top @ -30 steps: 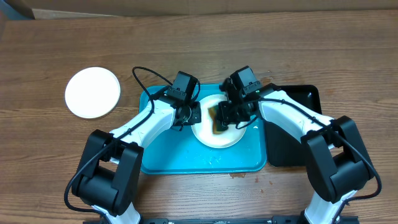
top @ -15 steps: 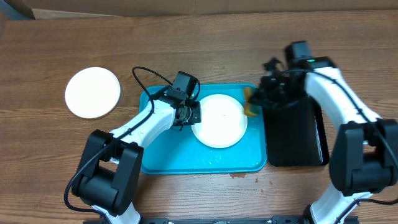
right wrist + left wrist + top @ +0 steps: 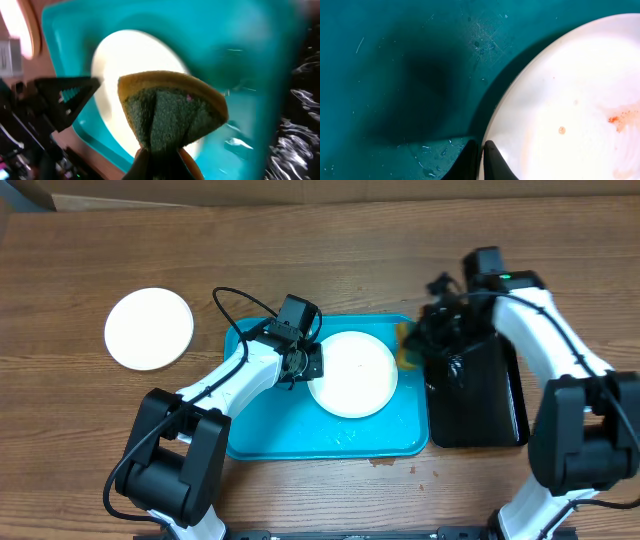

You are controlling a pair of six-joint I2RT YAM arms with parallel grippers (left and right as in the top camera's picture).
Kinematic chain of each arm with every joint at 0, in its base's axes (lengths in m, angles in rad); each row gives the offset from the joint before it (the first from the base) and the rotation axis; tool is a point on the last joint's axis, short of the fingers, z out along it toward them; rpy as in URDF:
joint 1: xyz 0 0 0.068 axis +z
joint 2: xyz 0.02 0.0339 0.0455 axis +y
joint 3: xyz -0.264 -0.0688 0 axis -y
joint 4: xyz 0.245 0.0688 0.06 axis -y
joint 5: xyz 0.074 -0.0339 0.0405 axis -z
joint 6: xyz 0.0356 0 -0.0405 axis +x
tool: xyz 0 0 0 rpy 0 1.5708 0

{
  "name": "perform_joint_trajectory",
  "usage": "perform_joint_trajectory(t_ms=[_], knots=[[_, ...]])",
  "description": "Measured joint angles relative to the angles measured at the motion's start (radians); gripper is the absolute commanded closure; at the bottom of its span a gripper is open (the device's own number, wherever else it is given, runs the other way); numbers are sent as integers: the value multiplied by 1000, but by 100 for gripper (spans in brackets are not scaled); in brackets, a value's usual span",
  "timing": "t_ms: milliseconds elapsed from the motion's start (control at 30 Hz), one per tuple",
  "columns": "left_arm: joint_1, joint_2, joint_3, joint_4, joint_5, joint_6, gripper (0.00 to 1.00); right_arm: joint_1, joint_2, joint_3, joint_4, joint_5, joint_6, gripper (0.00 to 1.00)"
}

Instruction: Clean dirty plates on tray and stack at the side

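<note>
Plate [image 3: 352, 375] in tray [image 3: 260, 435], right of centre; second plate [image 3: 149, 328] on table [image 3: 320, 250], well left of tray; narrower tray [image 3: 480, 415] just right of tray; sponge [image 3: 405, 352] over tray's right rim

Both arms match: left arm [image 3: 240, 375] and right arm [image 3: 545, 330] have white shells on the long links and chunky black joints. A thin black cable [image 3: 214, 300] loops out at 10 o'clock from the left wrist. Jaws are black, tapered.

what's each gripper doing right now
Left gripper: closed on the rim of the white plate.
Right gripper: closed on a folded sponge.
</note>
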Motion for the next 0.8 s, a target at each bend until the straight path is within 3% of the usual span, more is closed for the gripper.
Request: perform_joint_trajectory(t_ms=[367, 800], knots=[[0, 0, 0, 0, 0, 0, 92, 266, -1, -132, 304, 66, 135, 96], [0, 0, 0, 0, 0, 0, 92, 294, -1, -281, 556, 100, 164, 96]])
